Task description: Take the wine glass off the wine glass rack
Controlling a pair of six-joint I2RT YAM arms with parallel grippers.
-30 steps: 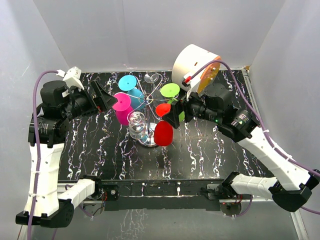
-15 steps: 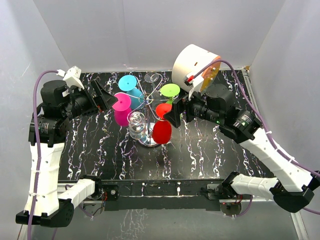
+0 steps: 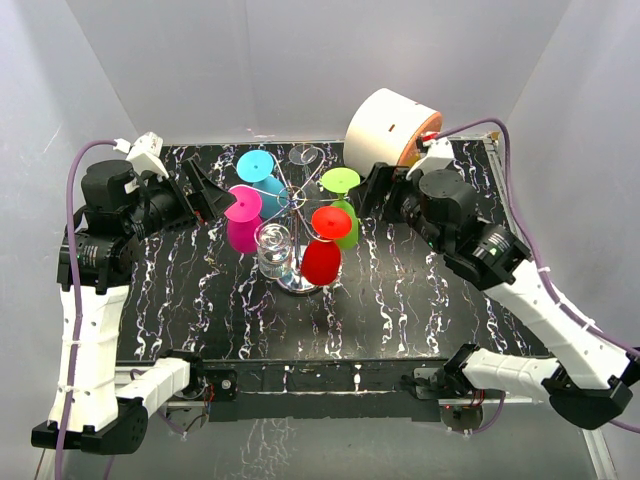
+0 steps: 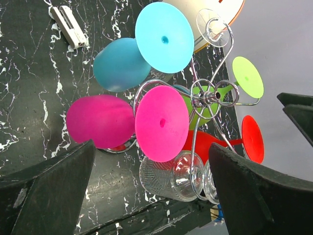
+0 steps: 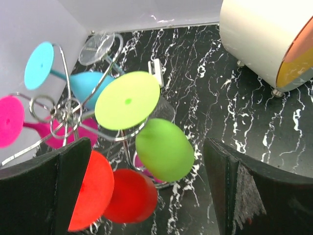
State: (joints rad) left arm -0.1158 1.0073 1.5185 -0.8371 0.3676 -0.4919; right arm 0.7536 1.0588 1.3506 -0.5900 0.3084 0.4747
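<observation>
While nothing is gripped yet, claws: left claw point(image 3: 207, 197) wide open, empty; right claw point(image 3: 366, 192) wide open, empty.
Rack: wine glass rack point(image 3: 296, 198) stands mid-worktop point(image 3: 430, 300), btw the two claws; glasses hang bowl-down from its scroll arms, feet up top.
Left-side target: pink glass point(image 3: 245, 204) on the rack's left side, just beside left claw's tips; in left wrist view its foot sits btw the fingers, bowl off to the left.
Right-side target: green glass point(image 3: 340, 181) on the rack's right side, just beside right claw; in right wrist view foot and bowl both lie btw the fingers.
Long axis: each stem runs foot-high at the wire to bowl-low, somewhat tilted; exact angle hard to tell. Claw prob. meets it side-on, approx across the stem.
Nearer arm: about even; my guess is left claw has the tighter line-up, pink foot nr centre of its gap.
Way out: prob. lift, then slide outward along the wire, away from centre post.
Neighbours: red glass point(image 3: 322, 262) and clear glass point(image 3: 272, 248) hang at the front, close to both paths; white drum point(image 3: 385, 120) behind right claw, apart.
</observation>
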